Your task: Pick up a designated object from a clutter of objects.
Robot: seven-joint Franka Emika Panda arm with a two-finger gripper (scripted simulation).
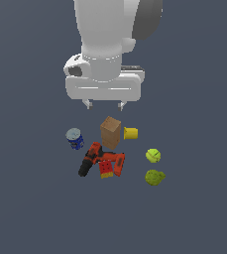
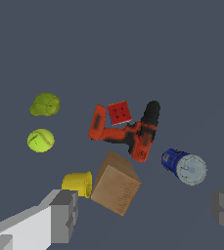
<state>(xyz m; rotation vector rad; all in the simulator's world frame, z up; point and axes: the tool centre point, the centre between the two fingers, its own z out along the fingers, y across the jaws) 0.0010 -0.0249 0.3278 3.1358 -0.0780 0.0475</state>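
The blue can (image 1: 75, 138) with a silvery-grey top stands on the floor at the exterior view's left of the clutter; it also shows in the wrist view (image 2: 184, 166). My gripper (image 1: 105, 104) hangs open and empty above the clutter, over the brown box (image 1: 110, 132) and to the exterior view's right of the can. In the wrist view its grey fingertips (image 2: 64, 215) stand wide apart with the box (image 2: 116, 184) between them. The red-and-black drill (image 1: 97, 159) lies in front of the box, with the red block (image 1: 106, 168) against it.
A yellow cup (image 1: 131, 133) lies on its side right beside the box. A yellow-green tennis ball and a green pear sit at the exterior view's right. The floor is plain dark grey all around.
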